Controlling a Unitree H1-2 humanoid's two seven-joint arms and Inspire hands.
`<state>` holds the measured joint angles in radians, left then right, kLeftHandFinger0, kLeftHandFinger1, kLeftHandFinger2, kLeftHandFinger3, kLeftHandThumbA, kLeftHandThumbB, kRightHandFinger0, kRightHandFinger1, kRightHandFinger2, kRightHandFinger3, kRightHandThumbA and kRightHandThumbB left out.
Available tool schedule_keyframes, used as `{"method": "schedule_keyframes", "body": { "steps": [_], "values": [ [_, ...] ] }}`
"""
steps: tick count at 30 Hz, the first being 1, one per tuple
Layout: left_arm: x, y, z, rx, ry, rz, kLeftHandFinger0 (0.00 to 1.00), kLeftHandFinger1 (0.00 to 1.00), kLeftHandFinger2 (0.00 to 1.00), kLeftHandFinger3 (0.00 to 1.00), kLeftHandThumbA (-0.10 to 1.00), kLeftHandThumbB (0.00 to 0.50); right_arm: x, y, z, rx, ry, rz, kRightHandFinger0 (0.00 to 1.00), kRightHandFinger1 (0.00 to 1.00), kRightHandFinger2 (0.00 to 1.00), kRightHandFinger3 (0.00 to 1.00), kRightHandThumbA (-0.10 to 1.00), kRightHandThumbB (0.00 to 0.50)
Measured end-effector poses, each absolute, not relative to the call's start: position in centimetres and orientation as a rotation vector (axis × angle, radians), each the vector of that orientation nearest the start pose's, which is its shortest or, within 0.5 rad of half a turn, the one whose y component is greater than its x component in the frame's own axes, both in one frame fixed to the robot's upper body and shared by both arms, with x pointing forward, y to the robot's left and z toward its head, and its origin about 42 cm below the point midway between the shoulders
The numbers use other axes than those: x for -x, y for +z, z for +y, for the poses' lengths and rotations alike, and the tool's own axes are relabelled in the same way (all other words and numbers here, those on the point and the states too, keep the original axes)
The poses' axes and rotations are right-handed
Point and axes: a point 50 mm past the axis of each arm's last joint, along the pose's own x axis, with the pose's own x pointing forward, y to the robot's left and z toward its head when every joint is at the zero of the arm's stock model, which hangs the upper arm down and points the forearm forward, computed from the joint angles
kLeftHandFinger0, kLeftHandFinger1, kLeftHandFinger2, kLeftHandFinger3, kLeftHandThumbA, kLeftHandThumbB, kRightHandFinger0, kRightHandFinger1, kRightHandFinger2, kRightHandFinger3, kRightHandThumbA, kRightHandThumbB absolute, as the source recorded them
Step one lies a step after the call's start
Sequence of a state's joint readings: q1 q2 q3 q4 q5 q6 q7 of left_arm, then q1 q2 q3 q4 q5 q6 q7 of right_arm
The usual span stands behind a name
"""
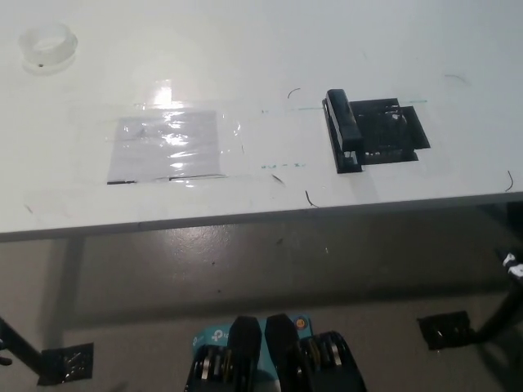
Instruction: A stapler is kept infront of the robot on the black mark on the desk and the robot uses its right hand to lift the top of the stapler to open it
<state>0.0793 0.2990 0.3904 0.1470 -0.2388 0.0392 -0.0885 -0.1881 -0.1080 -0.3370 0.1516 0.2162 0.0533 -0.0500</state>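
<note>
Spanning the upper frame, the white desk (pixel 270 49) carries a glossy taped sheet (pixel 166 147) at centre-left and a black mark (pixel 392 132) at right. Closed black stapler (pixel 343 131) lies along the mark's left edge; tape roll (pixel 47 45) far left; neither hand is visible, so their state cannot be told

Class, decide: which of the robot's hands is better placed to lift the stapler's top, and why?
Right. The stapler sits closed on the black mark toward the desk's right side. Neither hand is in view yet, so this rests on position alone.

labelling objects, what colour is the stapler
Black, on the black mark; stapler shows best in the head view.
</note>
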Motion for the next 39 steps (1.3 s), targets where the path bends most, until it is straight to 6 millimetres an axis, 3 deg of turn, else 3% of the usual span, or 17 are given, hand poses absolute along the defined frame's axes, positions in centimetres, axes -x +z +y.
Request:
{"method": "schedule_keyframes", "body": {
  "steps": [7, 10, 12, 15, 16, 17, 19, 25, 31, 35, 39],
  "values": [
    [-22.9, 8.3, 42.3, -0.026, 0.344, 0.143, 0.44, 0.5, 0.69, 0.88, 0.68, 0.012, -36.4, 17.7, -30.6, -0.211, -0.23, -0.15, 0.56, 0.59, 0.69, 0.82, 0.96, 0.061],
    [-22.9, 8.4, 42.3, -0.026, 0.343, 0.142, 0.44, 0.5, 0.69, 0.89, 0.68, 0.013, -38.0, 20.7, -28.6, -0.232, -0.162, -0.195, 0.57, 0.6, 0.69, 0.81, 0.98, 0.038],
    [-22.9, 8.4, 42.3, -0.026, 0.342, 0.14, 0.44, 0.5, 0.68, 0.88, 0.68, 0.007, -38.7, 22.2, -27.1, -0.257, -0.117, -0.215, 0.56, 0.59, 0.7, 0.83, 0.99, 0.061],
    [-22.9, 8.4, 42.3, -0.025, 0.342, 0.14, 0.43, 0.5, 0.68, 0.87, 0.69, 0.008, -39.4, 23.5, -24.6, -0.303, -0.055, -0.207, 0.55, 0.57, 0.68, 0.81, 1.0, 0.049],
    [-23.0, 8.4, 42.2, -0.025, 0.341, 0.14, 0.43, 0.5, 0.68, 0.87, 0.69, 0.008, -39.6, 23.7, -23.8, -0.322, -0.037, -0.197, 0.55, 0.58, 0.68, 0.82, 1.0, 0.049],
    [-23.0, 8.4, 42.2, -0.025, 0.34, 0.14, 0.43, 0.5, 0.69, 0.88, 0.69, 0.004, -39.7, 23.8, -23.4, -0.332, -0.027, -0.188, 0.58, 0.61, 0.74, 0.91, 1.0, 0.024],
    [-23.0, 8.4, 42.2, -0.024, 0.339, 0.141, 0.43, 0.51, 0.69, 0.87, 0.68, 0.01, -40.0, 23.8, -22.0, -0.386, -0.005, -0.15, 0.63, 0.67, 0.81, 1.0, 1.0, 0.016],
    [-23.1, 8.4, 42.0, -0.025, 0.333, 0.14, 0.41, 0.51, 0.7, 0.89, 0.68, 0.01, -41.5, 22.6, -19.3, -0.541, 0.038, -0.02, 0.64, 0.66, 0.78, 1.0, 1.0, 0.014],
    [-23.0, 8.3, 42.0, -0.025, 0.333, 0.142, 0.41, 0.5, 0.71, 0.88, 0.69, 0.008, -42.1, 21.2, -19.0, -0.635, 0.037, 0.066, 0.69, 0.75, 0.85, 1.0, 1.0, 0.007],
    [-23.1, 8.3, 42.0, -0.024, 0.333, 0.141, 0.41, 0.49, 0.7, 0.88, 0.69, 0.007, -42.6, 20.9, -19.0, -0.714, 0.018, 0.107, 0.68, 0.79, 0.93, 1.0, 1.0, 0.032],
    [-23.1, 8.3, 42.0, -0.022, 0.333, 0.141, 0.42, 0.51, 0.72, 0.88, 0.71, 0.015, -43.0, 20.9, -18.9, -0.788, 0.0, 0.132, 0.69, 0.79, 0.91, 1.0, 1.0, 0.034]
  ]
}}
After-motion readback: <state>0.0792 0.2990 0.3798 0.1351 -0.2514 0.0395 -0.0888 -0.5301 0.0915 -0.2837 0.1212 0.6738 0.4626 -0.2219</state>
